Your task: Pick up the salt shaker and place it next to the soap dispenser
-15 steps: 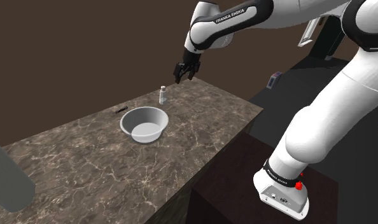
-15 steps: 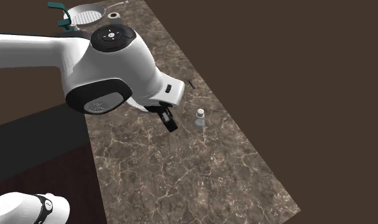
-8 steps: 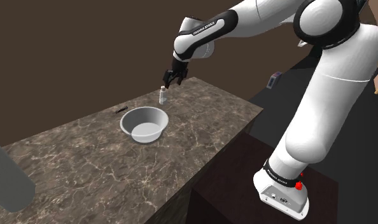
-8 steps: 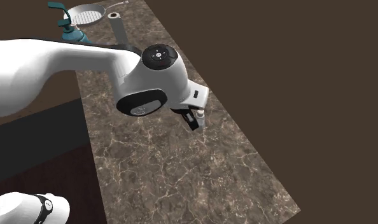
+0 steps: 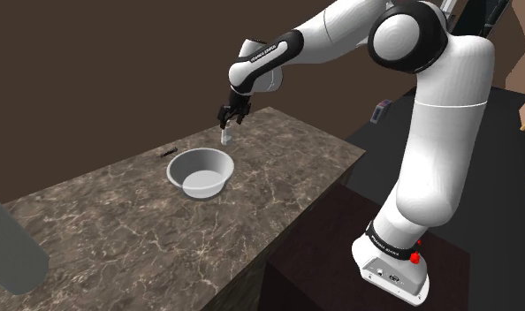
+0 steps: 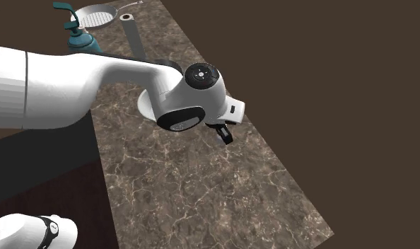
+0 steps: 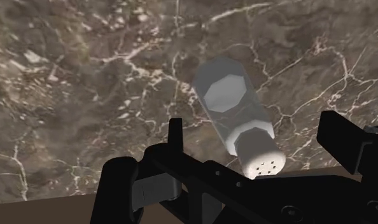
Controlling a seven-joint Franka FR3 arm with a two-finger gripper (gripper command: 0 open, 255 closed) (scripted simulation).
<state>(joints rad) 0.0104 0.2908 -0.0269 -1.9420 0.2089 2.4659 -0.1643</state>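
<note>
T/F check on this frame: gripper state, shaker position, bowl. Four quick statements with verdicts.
1. The gripper is shut on the salt shaker. False: its fingers stand apart, with the salt shaker between them, unheld.
2. The salt shaker stands upright on the counter. True.
3. The salt shaker sits inside the bowl. False: it stands on the counter beside the bowl.
4. The gripper hovers over the salt shaker. True.

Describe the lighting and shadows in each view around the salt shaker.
Shoulder view: dim, even light, soft shading inside the bowl. Second exterior view: the white arm is brightest, the counter evenly lit. Wrist view: no clear shadow beside the salt shaker; the gripper reads flat black.
</note>
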